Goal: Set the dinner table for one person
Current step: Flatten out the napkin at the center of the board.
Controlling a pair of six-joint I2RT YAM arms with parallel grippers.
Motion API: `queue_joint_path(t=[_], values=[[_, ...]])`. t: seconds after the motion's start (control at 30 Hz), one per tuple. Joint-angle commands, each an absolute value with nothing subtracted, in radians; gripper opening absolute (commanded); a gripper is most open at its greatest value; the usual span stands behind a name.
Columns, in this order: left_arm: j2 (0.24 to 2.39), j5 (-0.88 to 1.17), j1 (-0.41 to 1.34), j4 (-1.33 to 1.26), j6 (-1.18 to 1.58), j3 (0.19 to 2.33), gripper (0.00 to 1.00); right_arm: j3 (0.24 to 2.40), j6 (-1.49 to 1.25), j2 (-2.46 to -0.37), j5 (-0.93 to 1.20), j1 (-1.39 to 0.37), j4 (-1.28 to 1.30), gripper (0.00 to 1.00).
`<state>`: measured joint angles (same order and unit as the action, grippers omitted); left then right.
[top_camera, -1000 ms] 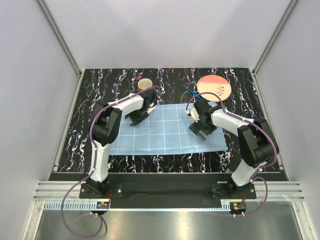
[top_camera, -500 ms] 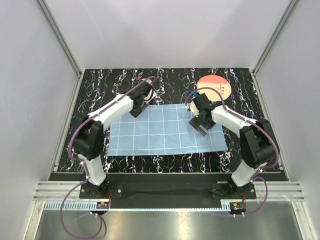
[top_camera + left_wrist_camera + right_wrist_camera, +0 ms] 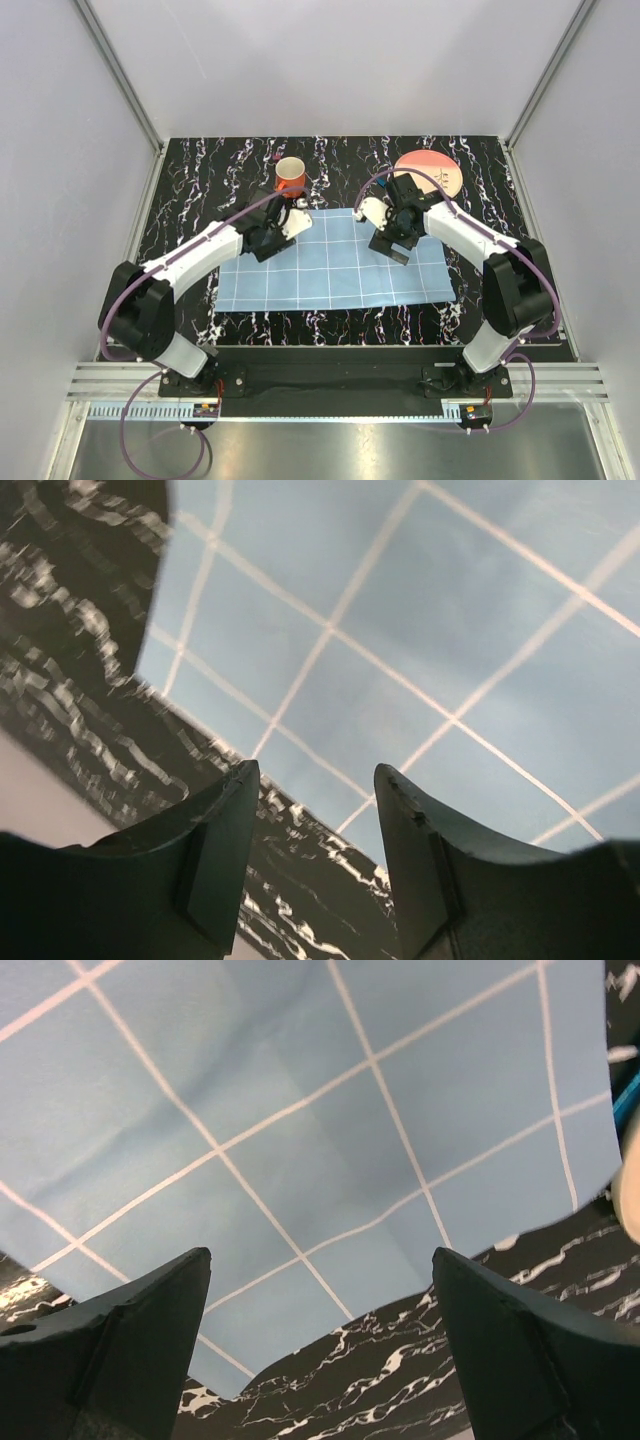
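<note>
Both arms have shifted: the left end effector (image 3: pixel 315 780) has drawn back from the orange cup (image 3: pixel 290 175) to the far left corner of the light-blue checked cloth mat (image 3: pixel 330 270), fingers moderately apart, empty. The right end effector (image 3: pixel 320 1260), spread wide and empty, hovers over the mat's far right part. The large black marble-streaked tabletop (image 3: pixel 200 190) underlies everything, a round orange-and-cream plate (image 3: pixel 435 172) at its far right.

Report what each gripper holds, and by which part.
Nothing. The left gripper and the right gripper both stand open and empty above the blue checked mat.
</note>
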<state>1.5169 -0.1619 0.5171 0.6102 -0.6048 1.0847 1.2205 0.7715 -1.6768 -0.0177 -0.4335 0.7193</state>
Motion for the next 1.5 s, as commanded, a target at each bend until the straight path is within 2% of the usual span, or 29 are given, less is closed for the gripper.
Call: queue_joint_path(t=[0.0, 0.37, 0.73, 0.77, 1.1, 1.47], values=[[1.454, -0.009, 0.535, 0.583, -0.736, 1.068, 0.56, 1.264, 0.948, -1.664, 0.132, -0.445, 0.758, 1.0], [1.431, -0.041, 0.554, 0.512, -0.894, 0.91, 0.54, 1.313, 0.966, -1.805, 0.183, -0.443, 0.735, 1.0], [1.563, -0.06, 0.554, 0.48, -0.923, 0.943, 0.59, 1.31, 0.933, -1.876, 0.156, -0.434, 0.687, 1.0], [1.578, -0.063, 0.554, 0.483, -0.936, 0.956, 0.98, 1.31, 0.928, -1.882, 0.158, -0.433, 0.687, 1.0], [1.7, -0.063, 0.554, 0.523, -0.971, 1.032, 0.99, 1.272, 0.862, -1.885, 0.161, -0.414, 0.677, 1.0], [1.747, -0.029, 0.558, 0.545, -0.973, 1.114, 0.99, 1.134, 0.822, -1.81, 0.155, -0.367, 0.666, 1.0]])
